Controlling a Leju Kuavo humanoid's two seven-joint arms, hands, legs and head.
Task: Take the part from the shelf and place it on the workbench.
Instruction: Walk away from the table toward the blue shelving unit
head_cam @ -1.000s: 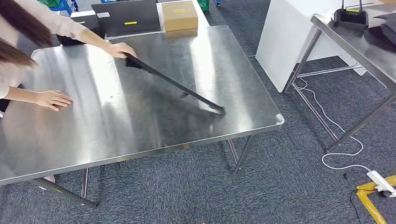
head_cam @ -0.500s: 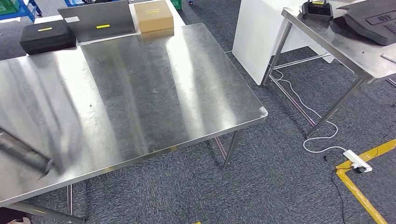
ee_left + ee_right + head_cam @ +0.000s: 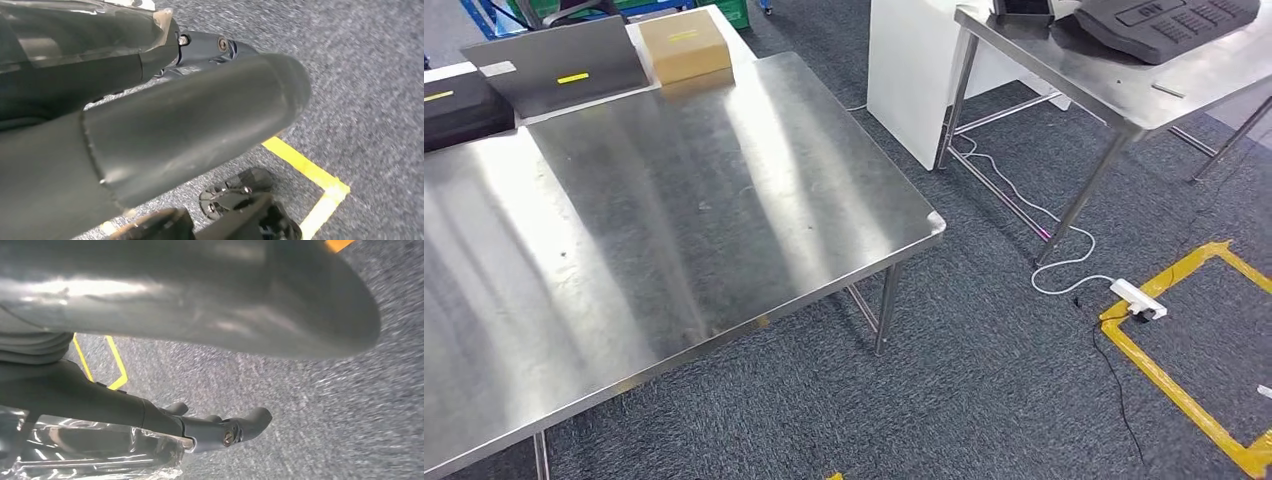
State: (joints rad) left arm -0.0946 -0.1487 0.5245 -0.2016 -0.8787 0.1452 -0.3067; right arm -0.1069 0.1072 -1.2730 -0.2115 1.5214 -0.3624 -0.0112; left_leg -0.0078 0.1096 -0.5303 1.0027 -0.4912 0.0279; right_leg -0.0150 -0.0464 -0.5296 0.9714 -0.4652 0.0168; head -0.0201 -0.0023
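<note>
Item, the table: we log a broad steel top filling the left of the head view, its near right corner toward us; we judge this the workbench where the part is to go. Item, a second table at the far right, well apart across the carpet, with a white cabinet standing just beside it. Item, a dark moulded tray on that second table. Item, along the first table's far edge, a grey panel, a cardboard box and a black case. Item, yellow floor tape and a white power strip on the carpet to the right. Item, right robot hand: hanging over the carpet, thumb and fingers apart, grasping nothing, so released. Item, left robot hand: also hanging over the carpet, but its thick thumb covers most of the fingers, yet it is released, grasping nothing. Item, the part: in neither hand and not on the table; we judge it yet to be fetched from its shelf, so its direction and long axis are unknown to us. The table lies ahead and to the left, on the left arm's side.
</note>
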